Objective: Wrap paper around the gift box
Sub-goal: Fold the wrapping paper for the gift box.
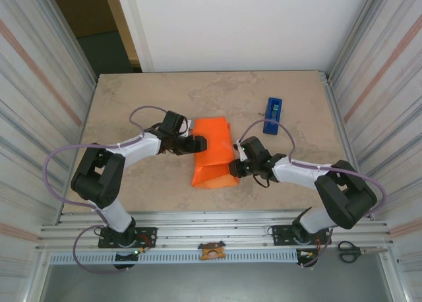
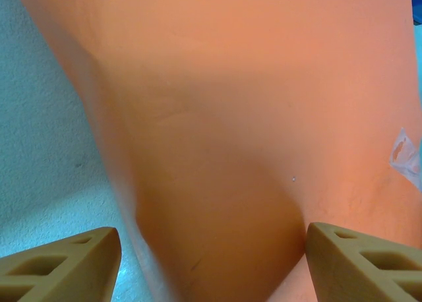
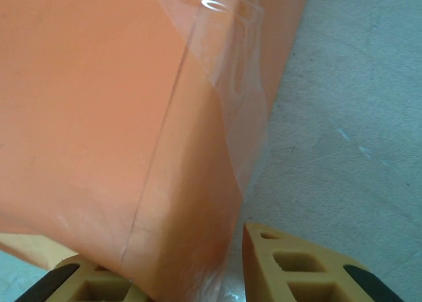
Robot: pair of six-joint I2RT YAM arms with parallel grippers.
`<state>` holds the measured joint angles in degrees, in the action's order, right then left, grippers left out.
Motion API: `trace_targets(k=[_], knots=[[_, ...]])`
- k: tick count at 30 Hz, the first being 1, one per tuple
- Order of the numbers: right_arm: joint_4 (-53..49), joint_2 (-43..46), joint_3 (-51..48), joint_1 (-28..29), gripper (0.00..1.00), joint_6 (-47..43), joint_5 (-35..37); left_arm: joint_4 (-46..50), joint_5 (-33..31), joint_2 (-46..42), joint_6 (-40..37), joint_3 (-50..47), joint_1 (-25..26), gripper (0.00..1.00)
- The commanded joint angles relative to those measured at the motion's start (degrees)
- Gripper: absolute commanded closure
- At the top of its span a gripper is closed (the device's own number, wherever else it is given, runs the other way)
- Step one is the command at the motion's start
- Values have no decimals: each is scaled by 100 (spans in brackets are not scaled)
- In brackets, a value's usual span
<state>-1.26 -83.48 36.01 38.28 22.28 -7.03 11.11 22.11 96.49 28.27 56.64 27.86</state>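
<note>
1. Sealing the wrap looks like the step in hand. The paper [image 1: 212, 155] lies folded into a bundle mid-table, with clear tape [image 3: 231, 71] over one seam. The gift box is hidden, presumably inside.
2. The left gripper [image 1: 200, 144] has its jaws apart, straddling a bulge of paper. The right gripper [image 1: 235, 165] narrowly brackets the taped corner; I cannot tell whether it pinches.
3. The next move probably calls for pressing the loose flap flat, then fetching the tape dispenser [image 1: 272, 115].
4. No writing is legible; the dispenser's label is too small.
</note>
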Motion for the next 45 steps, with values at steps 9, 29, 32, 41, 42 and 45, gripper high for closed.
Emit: trace_targets(k=[9,29,32,41,42,45], knots=[[29,-489,285,336,79,681,747,193,52,46,-160,-39,-8,27],[-427,-529,554,602,100,892,1081,190,79,82,-109,-22,-17,28],[-555,-488,588,617,97,892,1067,207,75,90,-96,-13,-17,28],[-929,-144,367,654,78,893,1110,242,84,111,-101,-4,-43,29],[-933,-105,334,669,78,892,1078,234,83,117,-90,-4,-45,29],[-1005,-56,291,715,77,931,1050,236,83,133,-76,-8,-44,29]])
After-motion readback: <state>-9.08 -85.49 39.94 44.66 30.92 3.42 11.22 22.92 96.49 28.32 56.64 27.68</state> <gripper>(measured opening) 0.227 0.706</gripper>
